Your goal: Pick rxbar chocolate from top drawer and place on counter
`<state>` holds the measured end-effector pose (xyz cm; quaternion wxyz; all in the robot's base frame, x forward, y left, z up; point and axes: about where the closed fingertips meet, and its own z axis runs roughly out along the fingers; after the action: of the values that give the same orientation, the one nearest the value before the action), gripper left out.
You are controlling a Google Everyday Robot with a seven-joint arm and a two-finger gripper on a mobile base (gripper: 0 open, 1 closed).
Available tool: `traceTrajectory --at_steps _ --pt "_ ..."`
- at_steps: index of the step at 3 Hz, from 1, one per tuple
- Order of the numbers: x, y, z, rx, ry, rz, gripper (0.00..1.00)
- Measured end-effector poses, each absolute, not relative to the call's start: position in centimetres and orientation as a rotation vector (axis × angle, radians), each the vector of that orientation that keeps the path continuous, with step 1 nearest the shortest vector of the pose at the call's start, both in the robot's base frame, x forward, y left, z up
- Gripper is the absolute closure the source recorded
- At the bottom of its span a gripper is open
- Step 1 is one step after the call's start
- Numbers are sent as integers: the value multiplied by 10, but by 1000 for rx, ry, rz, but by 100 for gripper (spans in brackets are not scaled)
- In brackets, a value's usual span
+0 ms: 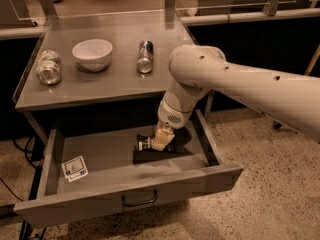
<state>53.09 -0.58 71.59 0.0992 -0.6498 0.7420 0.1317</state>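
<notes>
The top drawer [100,198] stands pulled open below the counter [115,81]. The rxbar chocolate [144,143], dark with pale lettering, is in the middle of the drawer, tilted, with a dark shadow under it. My gripper [160,140] reaches down into the drawer from the right. It is shut on the bar's right end and holds it slightly off the drawer floor. The pale arm crosses over the counter's right front corner.
A white square card [75,168] lies at the drawer's left. On the counter are a white bowl [92,53], a can lying on its side [145,56] and a second can on its side [48,67]. The drawer has a dark pull handle [139,200].
</notes>
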Motion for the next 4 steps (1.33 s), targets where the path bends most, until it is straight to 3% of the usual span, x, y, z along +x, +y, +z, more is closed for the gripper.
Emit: traceTrajectory --at_steps 2,4 --pt "537 -12 726 -1881 2221 382 100" --pt "563 -59 787 -1754 2330 239 100"
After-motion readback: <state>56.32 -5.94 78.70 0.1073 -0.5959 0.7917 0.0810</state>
